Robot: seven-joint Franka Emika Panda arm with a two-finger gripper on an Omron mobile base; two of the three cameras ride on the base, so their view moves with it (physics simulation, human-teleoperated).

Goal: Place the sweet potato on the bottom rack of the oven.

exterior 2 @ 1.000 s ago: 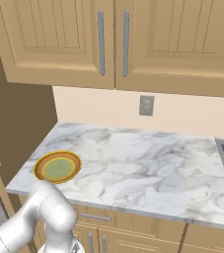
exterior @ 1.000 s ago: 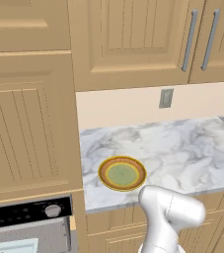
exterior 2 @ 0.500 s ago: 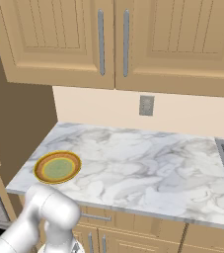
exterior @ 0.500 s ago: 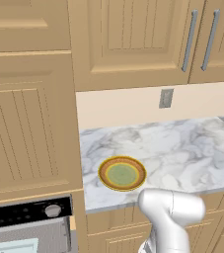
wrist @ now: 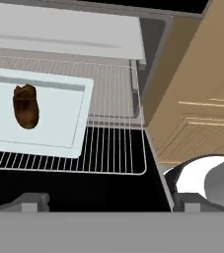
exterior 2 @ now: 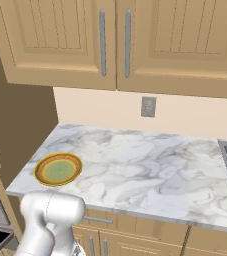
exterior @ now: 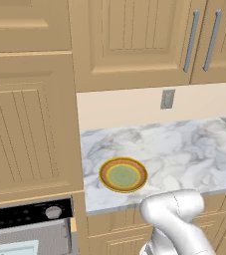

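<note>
No readable text — no labels, no numbers.

A home kitchen is shown by tan cabinets, marble counter, built-in oven & wall outlet.

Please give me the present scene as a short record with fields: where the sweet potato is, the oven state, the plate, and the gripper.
sweet potato: lies on a pale tray, free of the gripper
tray: rests on a wire rack pulled out of the oven
oven: open in the hand view; which rack level, cannot tell
plate: on the marble counter, nothing on it
gripper: jaws apart, holding nothing, back from the rack
</note>
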